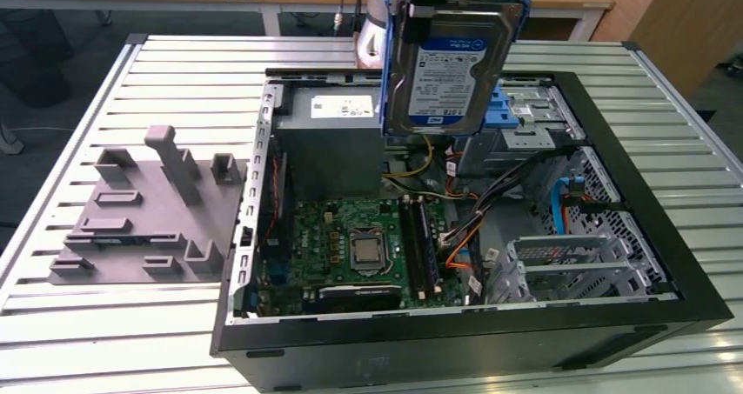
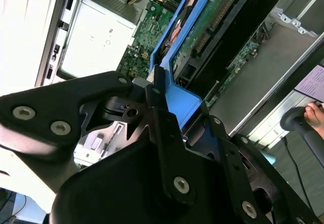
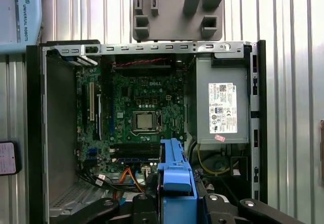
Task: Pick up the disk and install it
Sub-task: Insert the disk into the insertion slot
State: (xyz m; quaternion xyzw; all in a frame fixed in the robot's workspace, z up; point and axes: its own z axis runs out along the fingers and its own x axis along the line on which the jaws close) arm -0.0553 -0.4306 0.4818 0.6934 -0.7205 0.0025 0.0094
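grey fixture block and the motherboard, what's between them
The computer case's slotted metal wall, in the first wrist view: grey fixture block outside it, motherboard inside.

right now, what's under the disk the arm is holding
Gripped by the tool, the disk hangs over the open computer case: motherboard, orange cables and grey power supply show below. The spot directly beneath it is covered.

All views look down into the case (image 1: 465,350) — both wrist views nearer.
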